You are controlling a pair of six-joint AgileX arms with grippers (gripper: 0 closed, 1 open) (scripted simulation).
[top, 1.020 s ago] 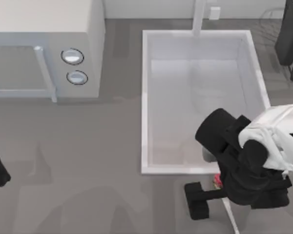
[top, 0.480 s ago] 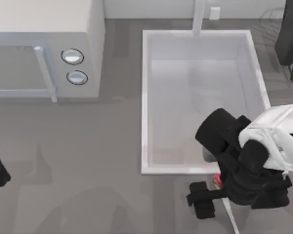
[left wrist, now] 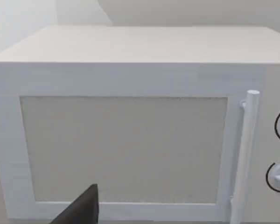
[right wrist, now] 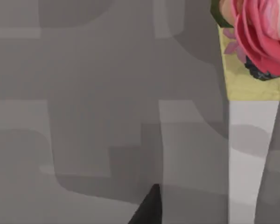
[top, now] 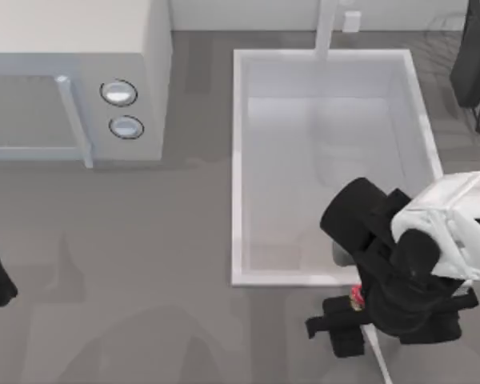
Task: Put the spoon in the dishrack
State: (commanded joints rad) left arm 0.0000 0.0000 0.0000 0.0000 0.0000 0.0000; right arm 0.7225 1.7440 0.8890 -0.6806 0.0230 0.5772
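The spoon (top: 374,346) lies flat on the counter just outside the sink basin's (top: 238,160) near rim. Its long axis runs away from the basin, the red-and-yellow knob (right wrist: 252,42) toward the rim. The right gripper (top: 360,324) hangs low over the knob end, probably lining up a grasp; I cannot tell how wide it stands. The dishrack (top: 448,32) sits beyond the basin's far right corner. The left arm is parked facing the microwave (left wrist: 130,126).
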